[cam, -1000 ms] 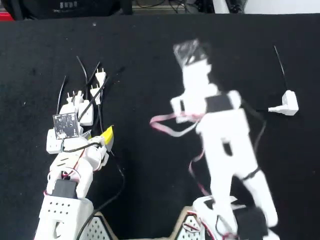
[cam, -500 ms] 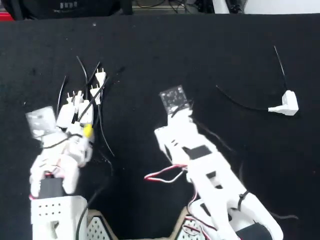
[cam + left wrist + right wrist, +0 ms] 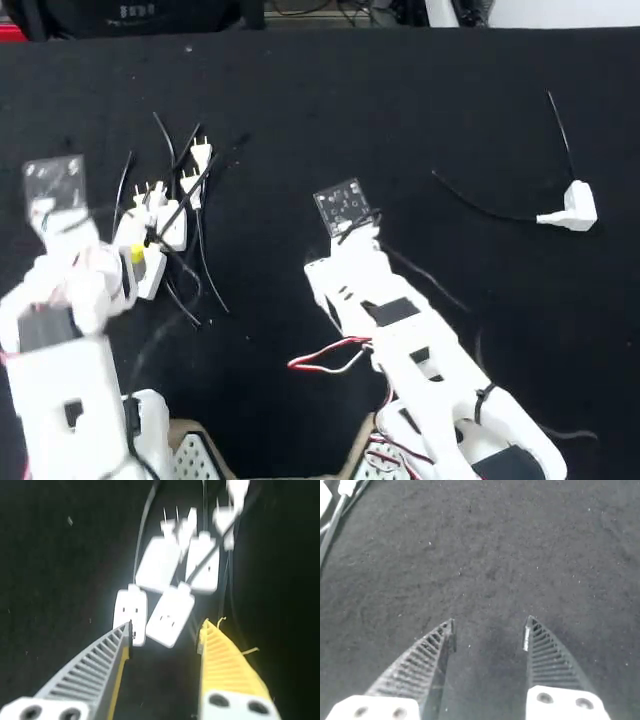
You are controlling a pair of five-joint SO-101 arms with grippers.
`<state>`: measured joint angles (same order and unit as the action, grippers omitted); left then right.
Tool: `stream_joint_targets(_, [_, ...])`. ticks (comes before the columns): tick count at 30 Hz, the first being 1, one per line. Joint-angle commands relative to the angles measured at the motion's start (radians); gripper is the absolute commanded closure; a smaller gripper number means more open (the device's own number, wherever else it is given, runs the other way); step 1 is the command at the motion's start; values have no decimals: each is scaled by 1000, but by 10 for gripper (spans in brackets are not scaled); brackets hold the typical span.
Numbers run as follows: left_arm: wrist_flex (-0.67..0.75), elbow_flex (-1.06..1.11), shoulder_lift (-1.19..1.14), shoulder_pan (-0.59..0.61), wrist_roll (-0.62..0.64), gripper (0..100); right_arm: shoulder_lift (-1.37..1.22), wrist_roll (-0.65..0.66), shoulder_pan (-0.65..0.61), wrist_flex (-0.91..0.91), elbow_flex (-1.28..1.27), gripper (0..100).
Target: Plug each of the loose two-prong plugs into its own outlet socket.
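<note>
- Left wrist view: left gripper (image 3: 166, 626) gapes wide and empty, just short of two outlet sockets (image 3: 170, 615) lying side by side; closing here could shove both askew or snag a cord (image 3: 142, 530)
- Over bare table (image 3: 530, 540), right gripper (image 3: 489, 625) is wide open too
- Count: four sockets, roughly four clustered plugs (image 3: 159, 565), and one lone plug (image 3: 572, 208) well apart on the right

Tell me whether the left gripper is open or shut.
Open. In the left wrist view the left gripper has its grey and yellow fingers well apart, tips near the outlet sockets, gripping nothing.
</note>
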<state>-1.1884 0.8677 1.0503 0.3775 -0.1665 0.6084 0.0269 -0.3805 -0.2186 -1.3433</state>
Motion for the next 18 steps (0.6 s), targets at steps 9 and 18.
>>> stream_joint_targets(9, [-216,-532,-901,-12,-258,776,31,-2,-8,28,5,798])
stream_joint_targets(18, [-117,-536,-1019,-13,-258,700,35,-2,-11,29,5,798])
